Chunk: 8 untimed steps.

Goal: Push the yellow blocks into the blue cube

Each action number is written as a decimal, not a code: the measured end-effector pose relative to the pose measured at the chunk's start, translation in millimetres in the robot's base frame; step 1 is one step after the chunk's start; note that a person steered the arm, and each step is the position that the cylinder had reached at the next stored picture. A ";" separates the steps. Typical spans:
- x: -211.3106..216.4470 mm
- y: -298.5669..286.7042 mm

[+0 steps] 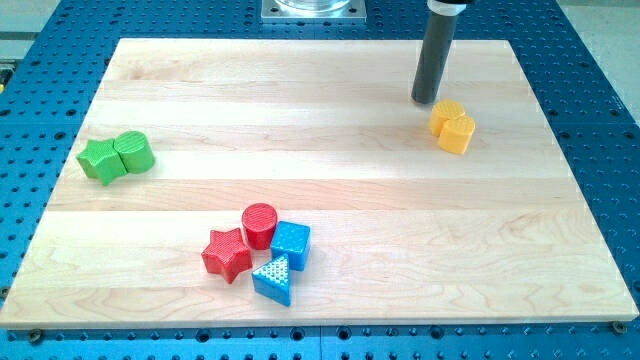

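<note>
So my tip (427, 101) is parked near the desk's (330, 150) top edge, just up and to the view's left of the two yellow blocks (452, 126), close to them but I can't tell if it's actually touching yet. No fingers on this rig at all, just the bare rod, so there's nothing to spread or pinch with.

The yellow pair sits on the view's right side, the two pieces pressed against each other; both look somewhat rounded, though I can't make their shapes out for sure. The blue cube (291, 244) is well apart from them, down toward the view's bottom, bunched up with a red cylinder (259, 224), a red star (227, 253) and a blue triangular block (273, 279). A green star (98, 160) and a green cylinder (134, 152) sit together off at the view's left.

My guess is these are light, rigid little blocks that slide easily on smooth wood, so they'll likely split apart or spin if I hit them off-centre. I'd get behind them on the upper right side and push through the middle of the pair, aiming diagonally at the cube.
</note>
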<state>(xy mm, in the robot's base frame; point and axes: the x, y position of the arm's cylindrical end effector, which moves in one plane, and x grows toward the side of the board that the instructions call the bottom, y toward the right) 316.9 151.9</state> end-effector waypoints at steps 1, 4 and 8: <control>0.7 2.1; 93.7 -16.5; 14.7 -65.1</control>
<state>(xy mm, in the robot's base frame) 331.6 86.8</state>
